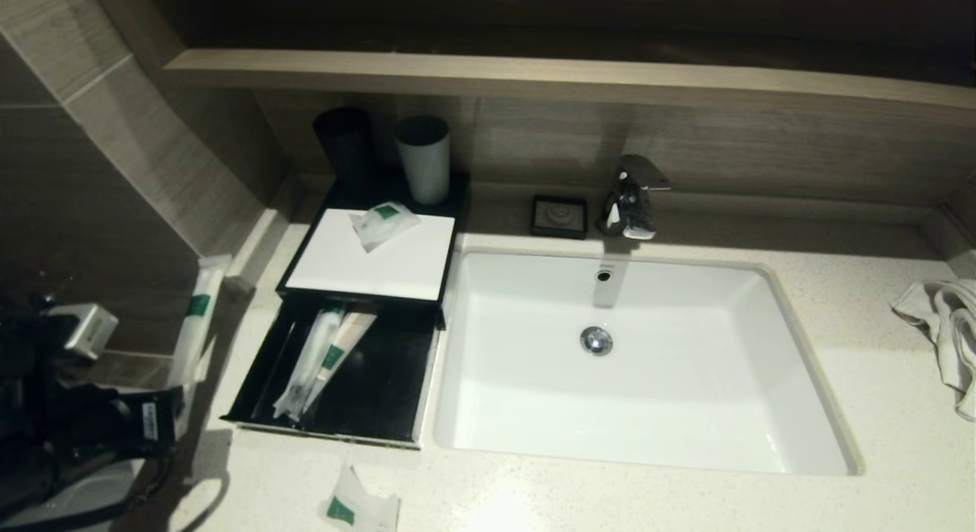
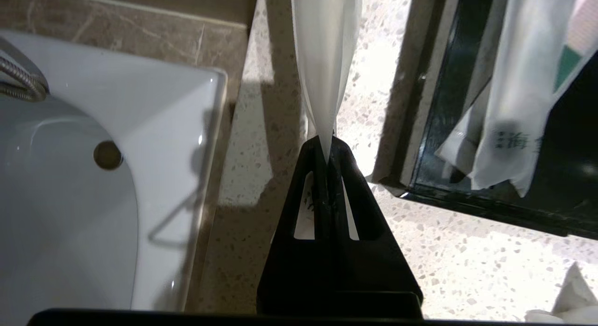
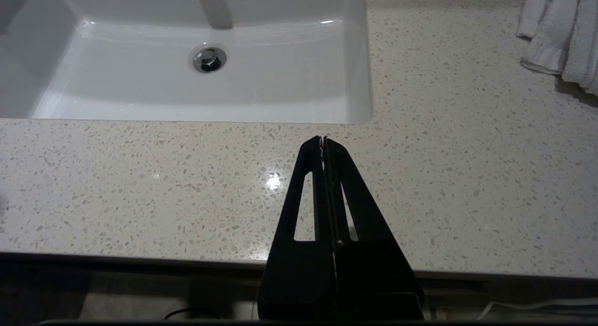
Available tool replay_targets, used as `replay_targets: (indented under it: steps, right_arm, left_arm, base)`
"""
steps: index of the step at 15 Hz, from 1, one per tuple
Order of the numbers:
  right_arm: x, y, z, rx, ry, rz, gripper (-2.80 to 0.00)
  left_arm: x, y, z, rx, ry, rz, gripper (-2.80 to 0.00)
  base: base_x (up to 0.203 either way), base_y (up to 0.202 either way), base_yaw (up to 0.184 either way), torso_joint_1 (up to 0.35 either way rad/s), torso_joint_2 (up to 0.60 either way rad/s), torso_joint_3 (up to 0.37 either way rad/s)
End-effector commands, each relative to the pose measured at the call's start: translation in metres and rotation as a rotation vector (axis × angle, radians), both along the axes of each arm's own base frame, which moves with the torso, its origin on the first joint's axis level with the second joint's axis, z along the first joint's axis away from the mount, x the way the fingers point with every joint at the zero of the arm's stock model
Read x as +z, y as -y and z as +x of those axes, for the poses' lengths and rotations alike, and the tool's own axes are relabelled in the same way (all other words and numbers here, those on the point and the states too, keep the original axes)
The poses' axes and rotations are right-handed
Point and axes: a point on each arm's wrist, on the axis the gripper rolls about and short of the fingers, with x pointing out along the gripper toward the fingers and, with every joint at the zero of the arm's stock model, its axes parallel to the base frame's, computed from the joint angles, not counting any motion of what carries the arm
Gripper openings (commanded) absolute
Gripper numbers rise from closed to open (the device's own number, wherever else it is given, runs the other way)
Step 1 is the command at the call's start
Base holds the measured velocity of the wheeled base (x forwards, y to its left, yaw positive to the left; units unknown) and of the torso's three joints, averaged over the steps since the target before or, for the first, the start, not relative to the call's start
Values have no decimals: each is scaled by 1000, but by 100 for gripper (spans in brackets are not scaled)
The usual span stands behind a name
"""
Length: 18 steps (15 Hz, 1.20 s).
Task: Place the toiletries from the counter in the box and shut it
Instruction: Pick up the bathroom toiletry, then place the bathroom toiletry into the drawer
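Observation:
The box (image 1: 371,267), black with a white top panel, stands left of the sink with its black drawer (image 1: 381,395) pulled out. Long slim packets (image 1: 320,360) lie in the drawer (image 2: 460,201). One squarish sachet (image 1: 383,223) rests on the box's white top and another sachet (image 1: 357,507) lies on the counter (image 1: 862,349) in front of the drawer. My left gripper (image 1: 177,399) (image 2: 327,146) is left of the drawer, above the counter, shut on the end of a long translucent packet (image 1: 200,311) (image 2: 327,60) with a green label. My right gripper (image 3: 323,140) is shut and empty over the counter's front edge.
A white sink (image 1: 633,364) fills the counter's middle, with a chrome tap (image 1: 631,204) and a small black soap dish (image 1: 560,216) behind it. Black and grey cups (image 1: 422,158) stand on the back of the box. A white towel (image 1: 945,326) lies far right. A white fixture (image 2: 84,186) sits beyond the counter's left end.

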Motion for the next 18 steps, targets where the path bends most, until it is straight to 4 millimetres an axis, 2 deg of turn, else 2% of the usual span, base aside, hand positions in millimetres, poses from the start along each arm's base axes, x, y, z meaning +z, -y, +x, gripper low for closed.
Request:
replay_targets:
  steps: [1, 6, 11, 18]
  right_arm:
    - [0, 0, 0, 0, -2, 1, -280]
    - [0, 0, 0, 0, -2, -1, -280]
    - [0, 0, 0, 0, -2, 0, -280]
    - [0, 0, 0, 0, -2, 1, -280]
  left_arm:
    - [11, 2, -9, -22, 68, -5, -280]
    - [23, 10, -23, -110, 74, -25, -280]
    - [50, 24, -33, -209, 96, -33, -280]
    - [54, 48, -55, -414, 88, -47, -280]
  base:
    - [0, 0, 0, 0, 0, 0]
    - [0, 0, 0, 0, 0, 0]
    - [0, 0, 0, 0, 0, 0]
    - [0, 0, 0, 0, 0, 0]
